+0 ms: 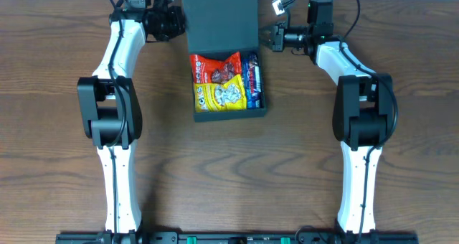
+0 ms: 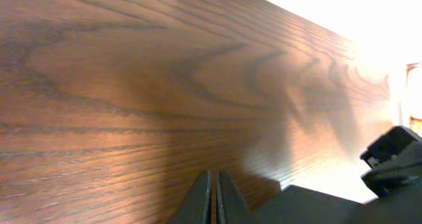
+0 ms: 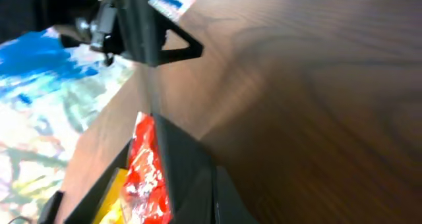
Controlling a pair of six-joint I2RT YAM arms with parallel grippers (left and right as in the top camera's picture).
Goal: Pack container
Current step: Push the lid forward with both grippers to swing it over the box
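Dark grey cardboard box [image 1: 229, 116] is sitting at the far middle of the bench [image 1: 57, 165], with its flap lid [image 1: 221, 18] swung open toward the far side. A red pack [image 1: 214, 67], a yellow pack [image 1: 222, 95] and a blue pack [image 1: 251, 75] are lying inside and pretty much filling it. So I'm guessing the packing part is done and shutting the lid is what's left.

The left tool [image 1: 174, 23] is hovering just beside the lid's left edge, fingers pinched together on nothing. The right tool [image 1: 265, 37] is sitting near the right edge and is looking closed and empty too, though its own camera is blurry.

Here's what I'm worrying about. If only one tool is nudging that lid, the light box is probably going to twist or slide on the bench instead of closing. The yellow pack may also be puffing up, so the flap could be landing on it and popping back open.
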